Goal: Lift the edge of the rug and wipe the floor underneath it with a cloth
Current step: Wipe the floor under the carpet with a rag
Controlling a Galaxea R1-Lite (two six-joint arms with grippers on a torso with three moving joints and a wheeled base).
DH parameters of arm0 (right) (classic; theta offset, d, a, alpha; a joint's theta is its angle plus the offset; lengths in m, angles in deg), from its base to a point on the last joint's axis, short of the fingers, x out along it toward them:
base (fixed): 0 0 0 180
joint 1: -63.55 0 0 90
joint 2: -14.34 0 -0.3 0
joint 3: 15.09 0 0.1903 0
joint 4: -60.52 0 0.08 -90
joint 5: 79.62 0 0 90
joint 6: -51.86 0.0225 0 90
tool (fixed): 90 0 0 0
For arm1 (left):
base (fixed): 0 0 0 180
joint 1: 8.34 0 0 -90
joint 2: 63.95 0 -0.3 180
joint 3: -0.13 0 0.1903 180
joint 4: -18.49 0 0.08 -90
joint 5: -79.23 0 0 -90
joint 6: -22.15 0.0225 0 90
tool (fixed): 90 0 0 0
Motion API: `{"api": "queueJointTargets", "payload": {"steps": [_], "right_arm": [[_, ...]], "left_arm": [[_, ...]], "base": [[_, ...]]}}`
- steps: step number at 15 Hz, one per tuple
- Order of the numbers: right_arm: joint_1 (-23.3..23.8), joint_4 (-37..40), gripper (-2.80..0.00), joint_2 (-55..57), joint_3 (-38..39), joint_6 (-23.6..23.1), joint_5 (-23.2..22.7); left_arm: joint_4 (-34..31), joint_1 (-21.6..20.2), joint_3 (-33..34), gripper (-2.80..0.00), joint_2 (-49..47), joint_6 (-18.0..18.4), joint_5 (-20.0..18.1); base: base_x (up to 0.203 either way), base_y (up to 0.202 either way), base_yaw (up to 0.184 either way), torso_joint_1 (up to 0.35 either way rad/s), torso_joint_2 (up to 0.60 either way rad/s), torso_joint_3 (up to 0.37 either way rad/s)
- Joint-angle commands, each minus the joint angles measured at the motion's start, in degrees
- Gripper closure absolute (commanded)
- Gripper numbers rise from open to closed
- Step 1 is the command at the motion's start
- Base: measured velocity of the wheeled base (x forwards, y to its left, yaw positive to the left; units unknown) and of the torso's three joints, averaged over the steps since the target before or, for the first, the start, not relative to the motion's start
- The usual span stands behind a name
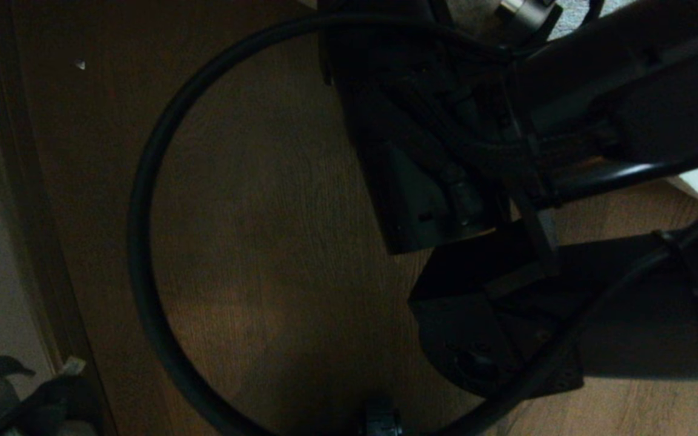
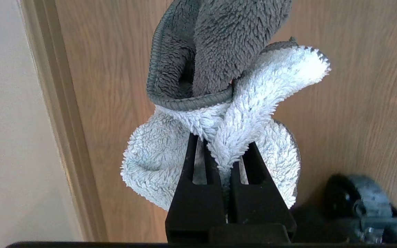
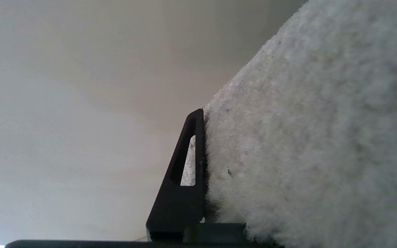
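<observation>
My left gripper is shut on the cloth, a fluffy rag with a white part and a dark grey part. The cloth bunches out beyond the fingertips over the brown wood-grain floor. My right gripper is shut on the rug edge. The pale plush pile presses against its one visible finger and hides the other. The rug edge is held up with a plain pale surface behind it. In the head view the black right arm fills the right side above the floor.
A thick black cable loops over the floor in the head view. A pale wall with a beige baseboard runs along the left side. A dark wheel-like part of the robot sits close to the left gripper.
</observation>
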Motion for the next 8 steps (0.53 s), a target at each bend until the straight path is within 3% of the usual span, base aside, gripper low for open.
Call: {"api": "queueJointTargets", "payload": {"steps": [1, 5, 8], "right_arm": [[0.0, -2.76, 0.0, 0.13, 0.01, 0.26, 0.09], [-0.02, -2.76, 0.0, 0.05, 0.1, 0.22, 0.18], [-0.09, -2.76, 0.0, 0.05, 0.01, 0.25, 0.09]], "left_arm": [[0.4, 0.0, -0.79, 0.0, 0.02, -0.06, -0.49], [-2.4, 0.0, -4.47, 0.0, 0.02, -0.15, -5.78], [-7.03, 0.0, -8.15, 0.0, -0.23, -0.15, -6.43]], "base": [[0.0, 0.0, 0.0, 0.0, 0.0, 0.0], [0.0, 0.0, 0.0, 0.0, 0.0, 0.0], [0.0, 0.0, 0.0, 0.0, 0.0, 0.0]]}}
